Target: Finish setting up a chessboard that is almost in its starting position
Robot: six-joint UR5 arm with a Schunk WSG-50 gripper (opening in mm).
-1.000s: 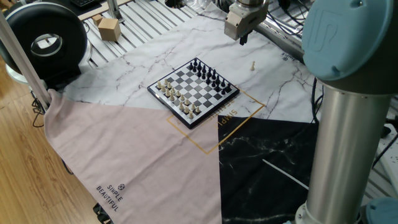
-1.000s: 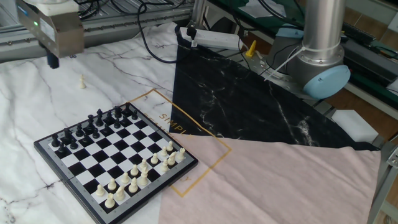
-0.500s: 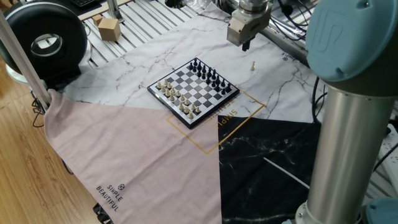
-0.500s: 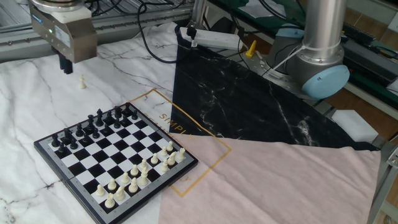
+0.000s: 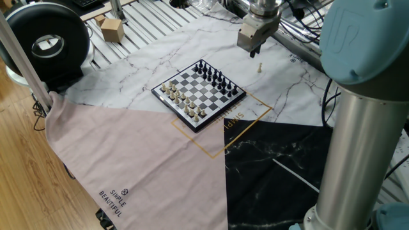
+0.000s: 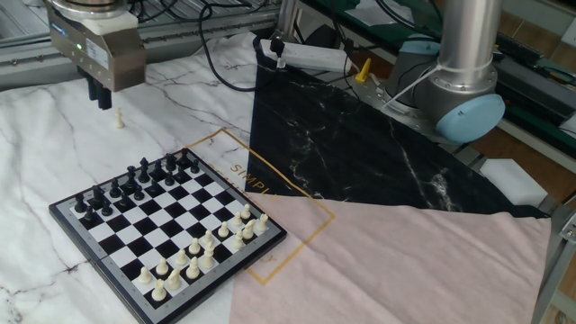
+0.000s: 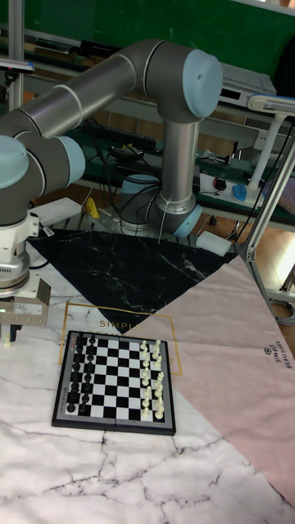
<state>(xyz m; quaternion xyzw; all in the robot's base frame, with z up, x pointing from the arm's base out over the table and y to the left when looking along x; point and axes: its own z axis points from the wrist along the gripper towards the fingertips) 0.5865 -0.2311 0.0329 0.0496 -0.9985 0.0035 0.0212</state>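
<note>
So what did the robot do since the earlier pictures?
The gripper slid sideways and came lower, ending up just above the lone cream piece off the board. It has not grabbed anything. The chessboard and that stray piece stayed put.

- Arm [image 7: 106, 82]: single grey-tubed unit with pale blue joint caps; base column upright at one side, upper links reaching out across the counter [image 6: 27, 135].
- Wrist: pointed straight down, ending in a boxy grey housing with a small green light.
- Gripper [image 6: 99, 94]: two short dark fingers [image 5: 254, 50] directed downward, hanging just above the counter surface, nothing visible between them.
- Jaws: gap too small to judge whether parted or closed.
</note>
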